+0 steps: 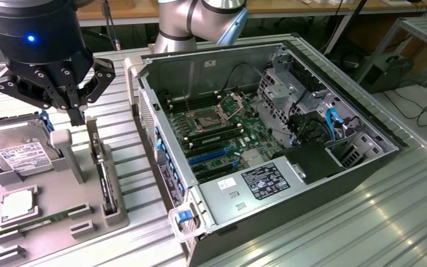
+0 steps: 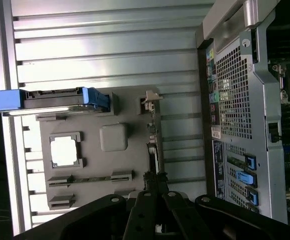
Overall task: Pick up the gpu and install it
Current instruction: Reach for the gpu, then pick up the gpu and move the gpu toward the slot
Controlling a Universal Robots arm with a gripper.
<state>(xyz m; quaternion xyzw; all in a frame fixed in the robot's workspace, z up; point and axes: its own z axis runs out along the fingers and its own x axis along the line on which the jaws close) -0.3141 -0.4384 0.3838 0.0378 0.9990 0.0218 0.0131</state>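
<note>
The gpu is a thin dark card standing on its edge in a slot of the grey holder tray, at the exterior view's left. In the wrist view the gpu shows edge-on, with its pale bracket end farthest from the fingers. My black gripper hangs above the tray's far end, close beside the card's upper end and apart from it. Its fingertips are pressed together, shut, and hold nothing.
The open computer case lies at the exterior view's right, its motherboard showing blue slots. On the tray also sit a silver hard drive, a square chip and a green memory stick. The ribbed metal table lies beneath.
</note>
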